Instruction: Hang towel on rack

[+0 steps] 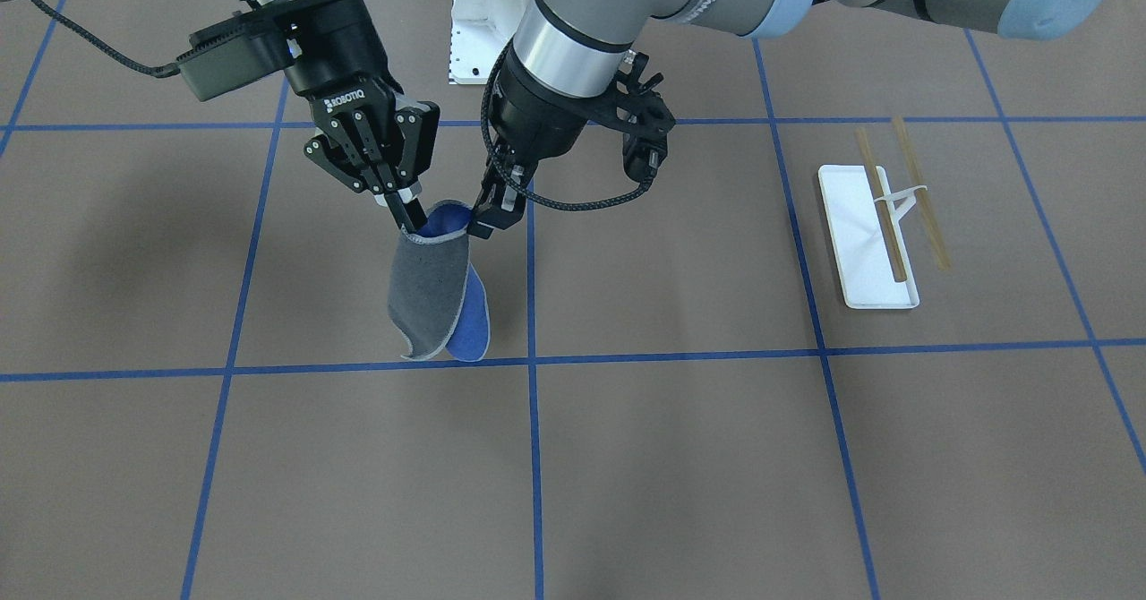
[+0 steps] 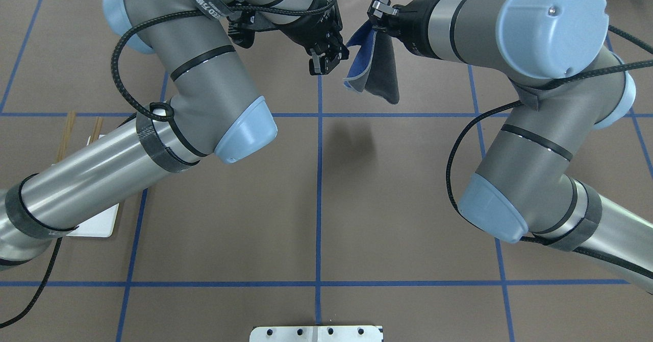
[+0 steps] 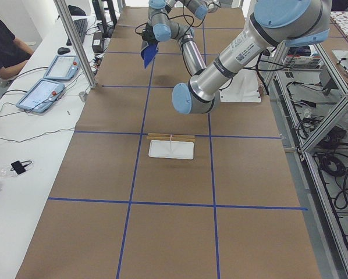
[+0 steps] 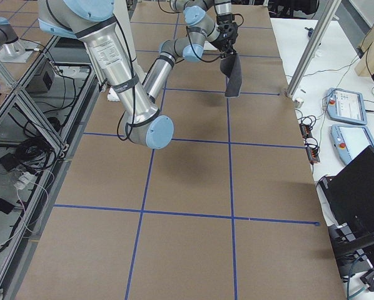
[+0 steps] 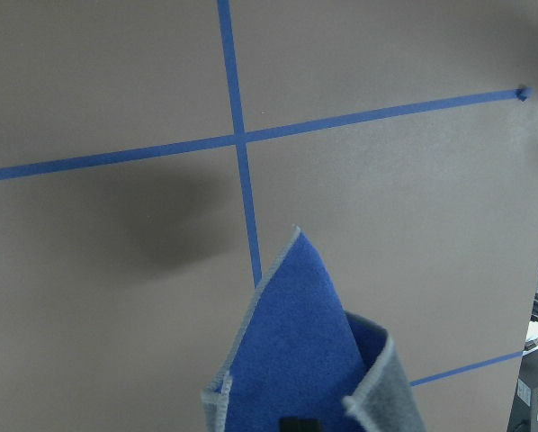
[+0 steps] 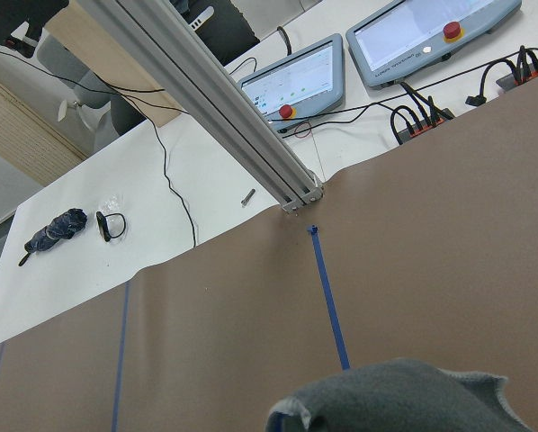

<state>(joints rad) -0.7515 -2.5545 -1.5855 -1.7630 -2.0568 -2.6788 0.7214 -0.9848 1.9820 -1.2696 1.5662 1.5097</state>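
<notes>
While the towel [image 1: 430, 291] is held clear of the surface [image 1: 671, 448], its top edge pinched by the closed right end effector [image 1: 410, 215] and left end effector [image 1: 486, 217], the rack [image 1: 855, 264] is found well apart on the robot's left, rods [image 1: 887, 224] lying front-to-back, nearer the left one.

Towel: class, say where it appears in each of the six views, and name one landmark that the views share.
Front-facing: towel left of centre, hanging.
Overhead: towel at top, right of centre.
Exterior left: towel at top, left of centre.
Exterior right: towel at top, right of centre.
Left wrist: towel at bottom centre.
Right wrist: towel at bottom edge.
Landmark: blue tape grid.
</notes>
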